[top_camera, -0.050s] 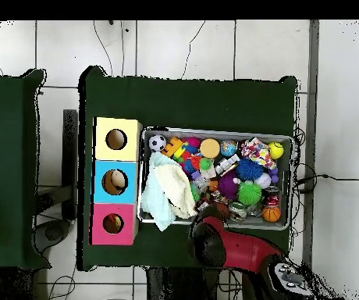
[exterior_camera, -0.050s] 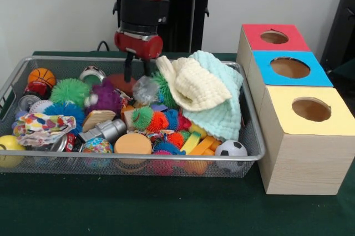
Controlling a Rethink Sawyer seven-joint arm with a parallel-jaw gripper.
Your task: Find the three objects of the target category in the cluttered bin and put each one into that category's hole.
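Observation:
A wire bin (exterior_camera, -0.050s: 252, 136) holds a jumble of balls, spiky toys, cans and cloths. My gripper (exterior_camera, -0.050s: 137, 70) hangs over the bin's back edge, open, nothing between its fingers. Just under it lie a clear crinkled plastic thing (exterior_camera, -0.050s: 145, 89) and a purple fuzzy toy (exterior_camera, -0.050s: 105, 98). A cream knitted cloth (exterior_camera, -0.050s: 191, 83) lies on a mint cloth (exterior_camera, -0.050s: 222, 111) at the bin's right end. Beside the bin stand three boxes, each with one hole: red (exterior_camera, -0.050s: 274, 36), blue (exterior_camera, -0.050s: 289, 67) and yellow (exterior_camera, -0.050s: 311, 109). In the overhead view the arm (top_camera, -0.050s: 237, 250) covers the gripper.
Also in the bin are a basketball (exterior_camera, -0.050s: 41, 76), a green spiky ball (exterior_camera, -0.050s: 69, 90), a soccer ball (exterior_camera, -0.050s: 231, 150), an orange disc (exterior_camera, -0.050s: 132, 144), a yellow ball (exterior_camera, -0.050s: 8, 150) and a silver metal piece (exterior_camera, -0.050s: 105, 130). Green cloth covers the table (exterior_camera, -0.050s: 166, 208).

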